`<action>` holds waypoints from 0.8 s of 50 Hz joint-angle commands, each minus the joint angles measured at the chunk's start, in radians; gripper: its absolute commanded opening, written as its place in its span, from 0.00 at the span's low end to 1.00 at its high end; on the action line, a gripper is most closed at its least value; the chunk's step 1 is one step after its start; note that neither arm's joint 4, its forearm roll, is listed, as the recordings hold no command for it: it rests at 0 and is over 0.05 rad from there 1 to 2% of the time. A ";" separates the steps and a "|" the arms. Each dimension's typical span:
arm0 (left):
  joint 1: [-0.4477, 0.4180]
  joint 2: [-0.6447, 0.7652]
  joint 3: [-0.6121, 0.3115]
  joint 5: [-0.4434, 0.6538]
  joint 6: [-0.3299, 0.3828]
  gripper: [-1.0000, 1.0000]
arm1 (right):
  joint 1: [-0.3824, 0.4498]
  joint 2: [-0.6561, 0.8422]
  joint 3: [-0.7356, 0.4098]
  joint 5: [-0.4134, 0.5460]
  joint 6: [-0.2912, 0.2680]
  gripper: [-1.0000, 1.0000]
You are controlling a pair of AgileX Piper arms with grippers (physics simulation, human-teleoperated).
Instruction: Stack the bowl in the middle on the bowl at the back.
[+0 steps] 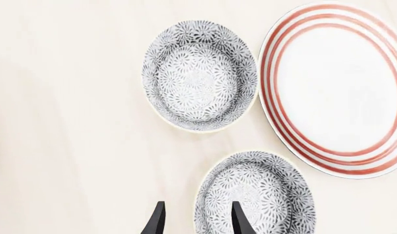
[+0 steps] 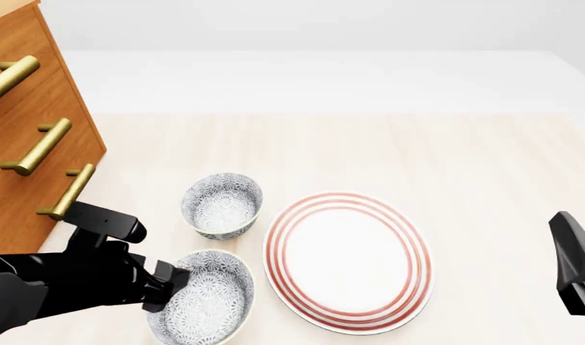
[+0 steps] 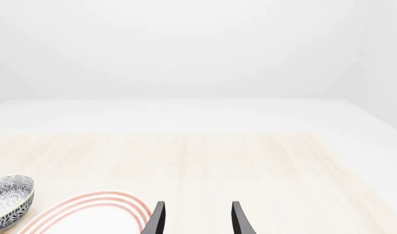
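Note:
The bowl in the middle [image 2: 204,307] is the grey floral bowl nearest me, left of the plate; it also fills the lower part of the left wrist view [image 1: 264,195]. The bowl at the back [image 2: 223,205] stands just beyond it, upright and apart from it [image 1: 198,75]. My left gripper [image 2: 174,284] is open at the middle bowl's left rim. In the left wrist view the left gripper [image 1: 197,222] has one finger [image 1: 241,220] over the bowl's inside and the other [image 1: 155,222] outside the rim. My right gripper [image 2: 573,264] hovers open and holds nothing at the right edge [image 3: 197,222].
A red-ringed white plate [image 2: 348,260] lies right of both bowls, close to them [image 1: 335,87]. A wooden drawer cabinet [image 2: 34,122] with brass handles stands at the table's left side, near the back bowl. The plate's rim [image 3: 94,202] and a floral bowl [image 3: 7,200] show in the right wrist view.

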 commanded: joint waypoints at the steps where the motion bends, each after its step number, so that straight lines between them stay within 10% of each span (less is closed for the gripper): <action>1: -0.013 0.086 0.035 -0.085 0.007 1.00 | 0.001 0.003 0.000 -0.003 0.001 1.00; 15: -0.016 0.141 0.043 -0.136 0.018 1.00 | 0.002 0.014 0.001 -0.015 0.004 1.00; 16: -0.020 0.142 0.043 -0.138 0.013 0.00 | 0.002 0.012 0.001 -0.013 0.004 1.00; 40: -0.050 0.163 0.060 -0.182 -0.014 0.00 | 0.003 0.002 -0.002 -0.003 0.000 1.00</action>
